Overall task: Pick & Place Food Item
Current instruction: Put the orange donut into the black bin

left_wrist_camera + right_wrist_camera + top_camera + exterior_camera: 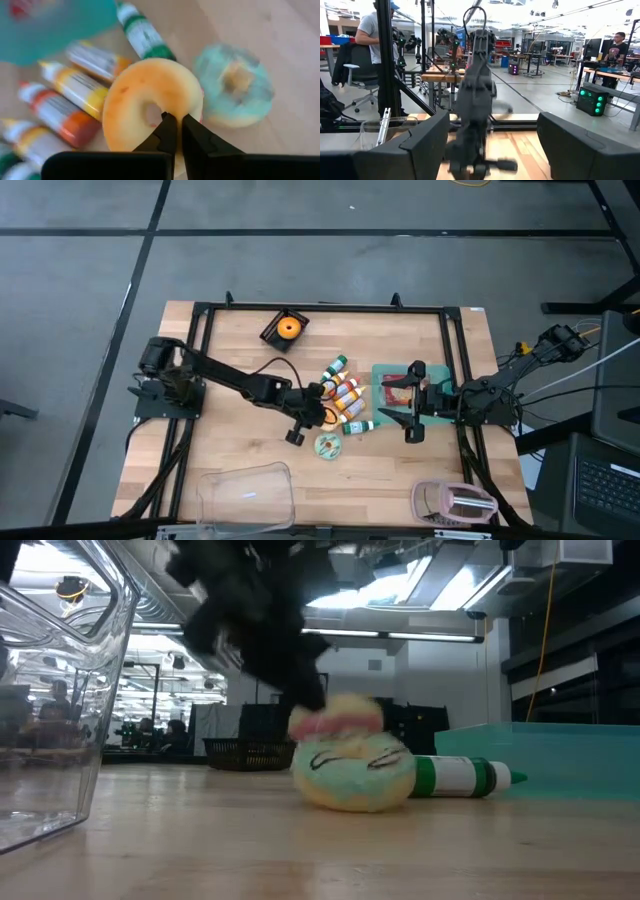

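Note:
A yellow-orange donut with pink icing hangs in my left gripper, which is shut on it at mid-table. In the low view the donut is just over a pale green donut that lies flat on the wood. Several sauce bottles lie beside them. My right gripper waits open at the right, over a teal tray, its fingers wide apart in the right wrist view. My left gripper pinches the donut's ring on the side nearest the wrist between its two fingers, whose tips reach the rim of the hole. The fingers slant down from the table's left. The donut is lifted off the wood and tilted, its pale underside toward the wrist camera.
A black holder with an orange thing stands at the far side. A clear plastic tub sits at the near edge, a pink-lidded box at the near right. A green-capped bottle lies against the tray.

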